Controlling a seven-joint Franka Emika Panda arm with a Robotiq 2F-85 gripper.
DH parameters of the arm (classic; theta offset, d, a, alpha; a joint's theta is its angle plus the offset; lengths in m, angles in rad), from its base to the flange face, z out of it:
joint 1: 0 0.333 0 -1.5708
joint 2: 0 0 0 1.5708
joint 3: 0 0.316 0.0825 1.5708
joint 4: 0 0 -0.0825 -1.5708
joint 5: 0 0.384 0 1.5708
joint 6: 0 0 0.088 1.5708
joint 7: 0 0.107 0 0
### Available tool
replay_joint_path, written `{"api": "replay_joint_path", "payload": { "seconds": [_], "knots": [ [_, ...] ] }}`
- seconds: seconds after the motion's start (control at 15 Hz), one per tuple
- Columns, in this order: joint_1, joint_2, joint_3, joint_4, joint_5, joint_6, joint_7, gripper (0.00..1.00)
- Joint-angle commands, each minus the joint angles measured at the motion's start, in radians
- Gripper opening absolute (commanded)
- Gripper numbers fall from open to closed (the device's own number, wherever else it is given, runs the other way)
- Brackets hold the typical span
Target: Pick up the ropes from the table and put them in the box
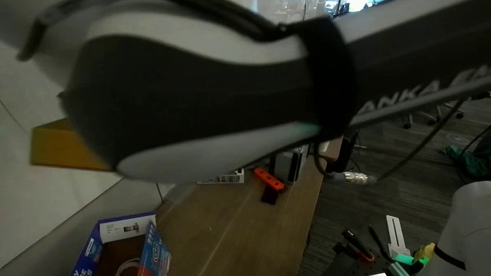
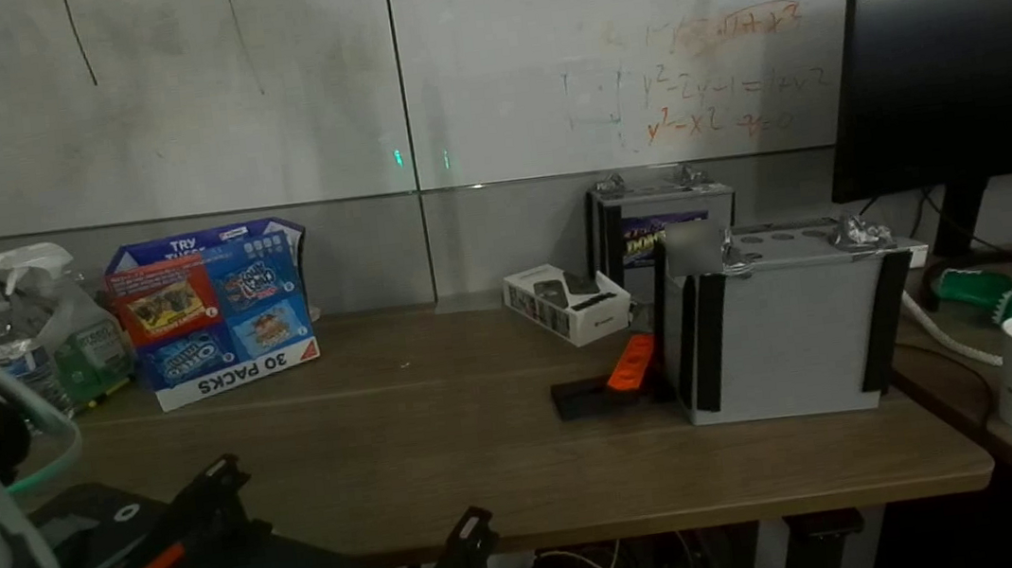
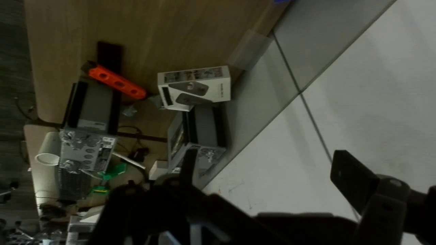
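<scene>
Well, white rope (image 1: 124, 264) lies inside the blue box (image 2: 214, 312), and the hand (image 3: 265, 170) is spread wide, holding nothing, so the job looks done, with maybe nothing left.

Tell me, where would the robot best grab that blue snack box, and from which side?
Probably by the upper edge of the blue box, on the printed wall farther from the whiteboard, coming from above. The box stands open-topped, so the open gripper could likely straddle that thin wall and pinch it; the whole box looks awkwardly broad to span.
</scene>
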Motion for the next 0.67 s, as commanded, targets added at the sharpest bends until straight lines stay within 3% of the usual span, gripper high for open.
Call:
{"api": "replay_joint_path", "payload": {
  "seconds": [0.0, 0.27, 0.33, 0.6],
  "knots": [
    [-0.083, -0.169, -0.077, -0.167, 0.164, 0.039, -0.169, 1.00],
    [-0.144, -0.314, -0.182, -0.354, 0.348, 0.045, -0.425, 1.00],
    [-0.065, -0.350, -0.282, -0.409, 0.378, 0.058, -0.506, 1.00],
    [-0.045, -0.545, -0.401, -0.625, 0.456, 0.034, -0.804, 1.00]
  ]
}}
